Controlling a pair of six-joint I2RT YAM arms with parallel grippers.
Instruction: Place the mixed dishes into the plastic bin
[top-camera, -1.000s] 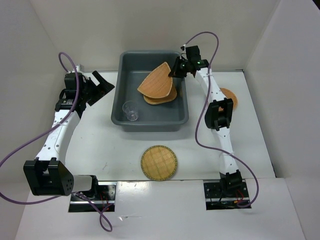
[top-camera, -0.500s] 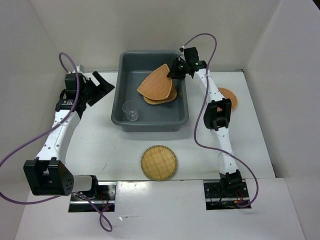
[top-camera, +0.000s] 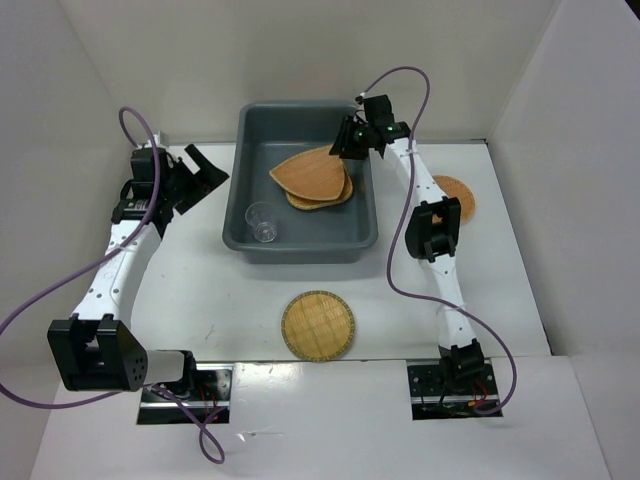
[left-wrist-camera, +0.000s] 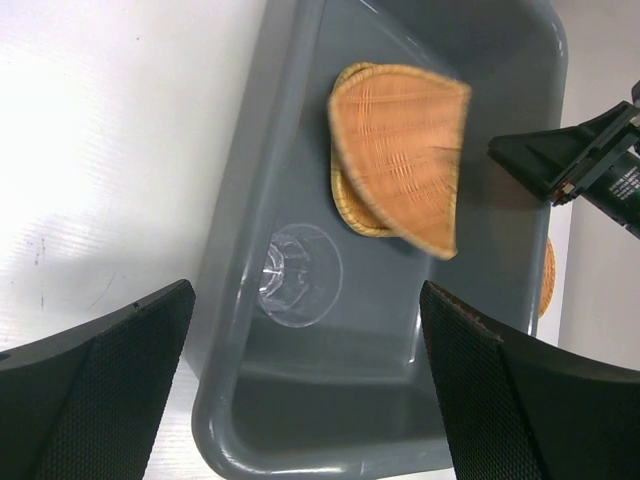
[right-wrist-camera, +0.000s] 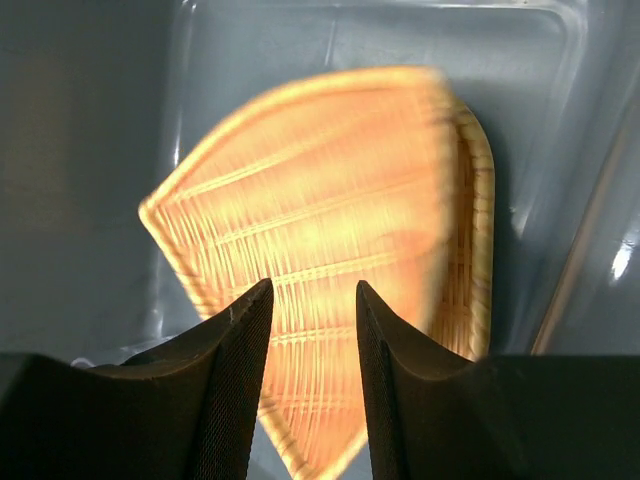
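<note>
The dark grey plastic bin (top-camera: 300, 250) stands at the back centre. In it the fan-shaped woven plate (top-camera: 310, 172) lies on the rounded-square plate (top-camera: 325, 197), and the clear cup (top-camera: 261, 222) stands at the front left. My right gripper (top-camera: 343, 143) is open and empty above the bin's back right corner; in the right wrist view (right-wrist-camera: 313, 290) the fan plate (right-wrist-camera: 310, 200) is blurred below its jaws. One round plate (top-camera: 318, 325) lies on the table in front of the bin. Another round plate (top-camera: 462, 195) is partly hidden behind the right arm. My left gripper (top-camera: 205, 165) is open, left of the bin.
White walls close the table at the back and both sides. The left wrist view looks down on the bin's left rim (left-wrist-camera: 225, 250), the cup (left-wrist-camera: 298, 275) and the stacked plates (left-wrist-camera: 405, 150).
The fan-shaped plate left my right gripper and dropped from a tilted hold to lie flat on the rounded-square plate. The right gripper moved slightly left. The left arm stayed still.
</note>
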